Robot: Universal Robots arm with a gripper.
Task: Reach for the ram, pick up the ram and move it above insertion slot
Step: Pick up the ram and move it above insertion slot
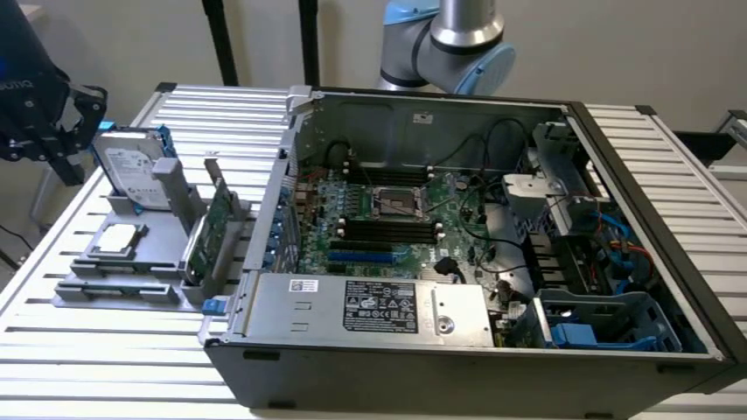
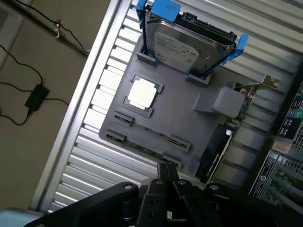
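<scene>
Ram [image 2: 144, 150] stands on edge in the outermost slot of the grey plastic holder [image 2: 175, 118], showing as a thin green strip between two end clips. The holder lies on the ribbed metal table [image 2: 90, 161]. The stick is probably light, stiff and fragile, best pinched by its flat faces near mid-length, clear of the chips and contacts. The gripper [image 2: 166, 169] hovers well away from that slot, black fingers pressed together, holding nothing.
</scene>
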